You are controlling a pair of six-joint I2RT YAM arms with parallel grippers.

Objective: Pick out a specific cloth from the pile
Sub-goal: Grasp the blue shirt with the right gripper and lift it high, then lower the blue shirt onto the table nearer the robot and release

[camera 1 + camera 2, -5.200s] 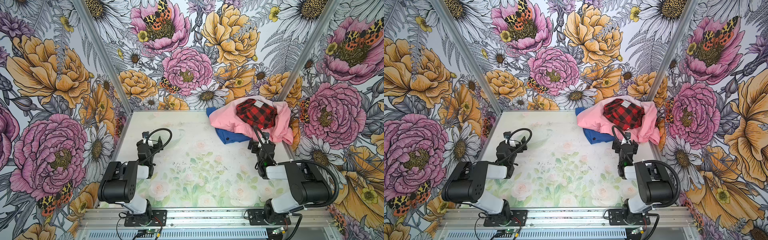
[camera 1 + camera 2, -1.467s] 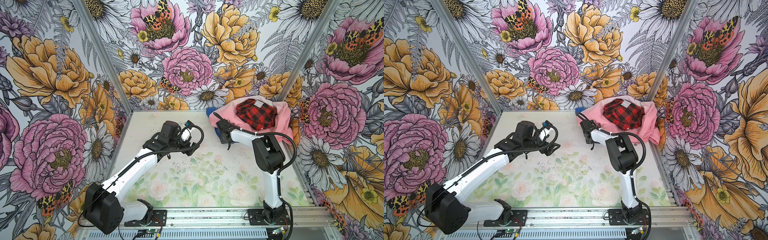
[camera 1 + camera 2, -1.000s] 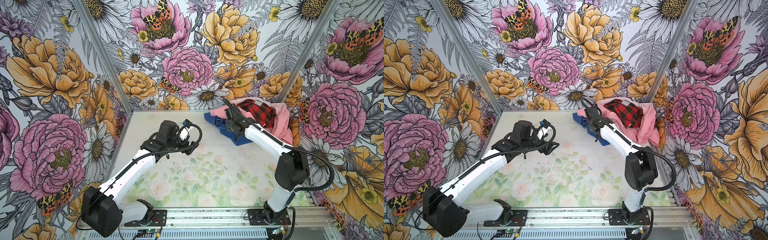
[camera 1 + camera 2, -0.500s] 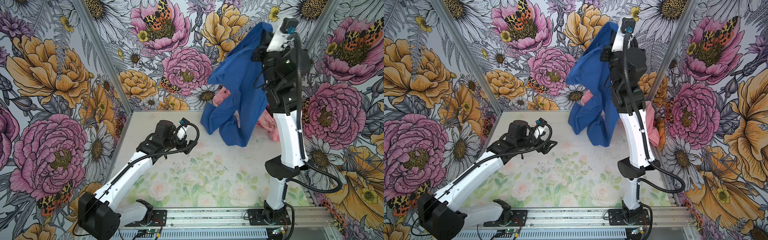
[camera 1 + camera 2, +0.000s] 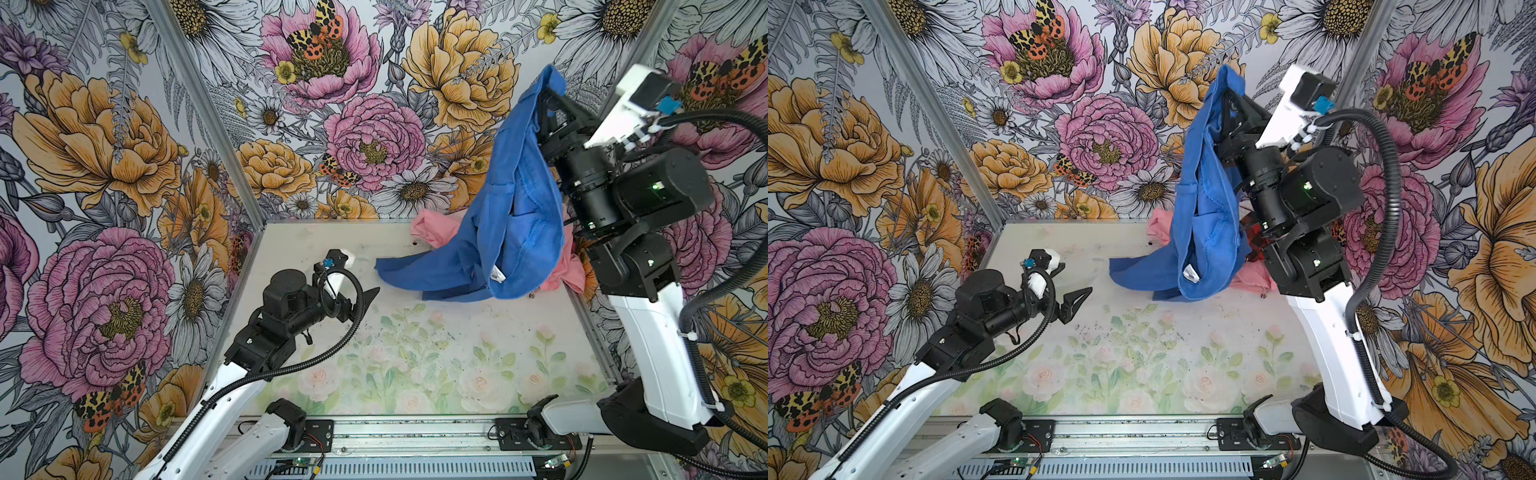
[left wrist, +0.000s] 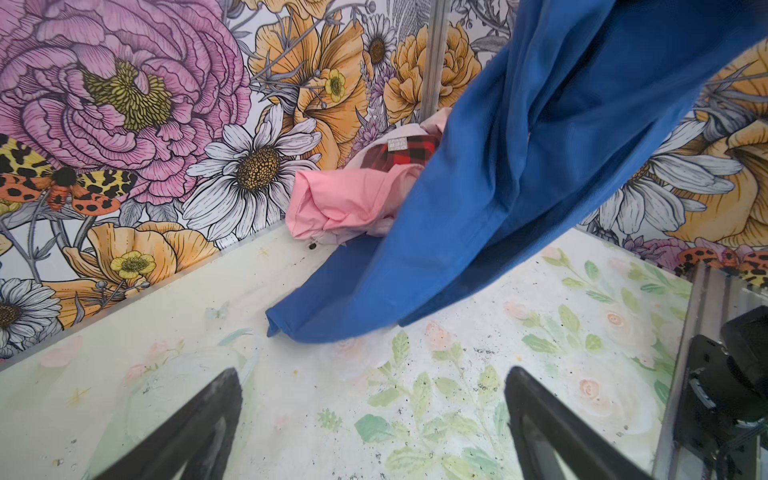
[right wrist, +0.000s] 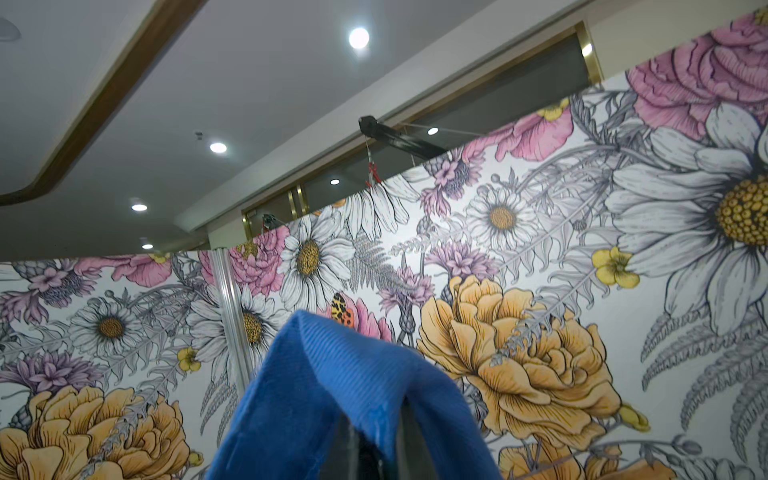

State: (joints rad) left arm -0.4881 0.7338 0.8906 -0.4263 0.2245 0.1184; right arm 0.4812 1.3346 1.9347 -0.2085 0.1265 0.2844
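Right pincer: raised high, jaws clamped on the top fold of the cloth.

Top views: in both, the cloth hangs straight below the right pincer. Its lower end lies on the surface, spread toward the left pincer. A white tag shows near the bottom of the hanging part. The pile sits below the right pincer, behind the hanging cloth. Whether its pink garment touches the cloth or only lies beside it cannot be told. A red sliver of plaid shows in a top view beside the right arm. The left pincer is low over the surface, tips aimed at the cloth's trailing end, near but apart.

Left wrist view: jaws wide, holding nothing. Ahead of them the cloth's end rests on the surface. The pink garment and plaid lie beyond it in the corner.

Right wrist view: the cloth drapes over the pincer and hides most of the jaws.

Assessment: the step in hand is lifting the cloth out of the pile. It appears largely separated, though not clear of the surface. The next move calls for carrying it away from the pile without dragging the pink garment along.

Containers: none in view. The garments lie directly on the surface.
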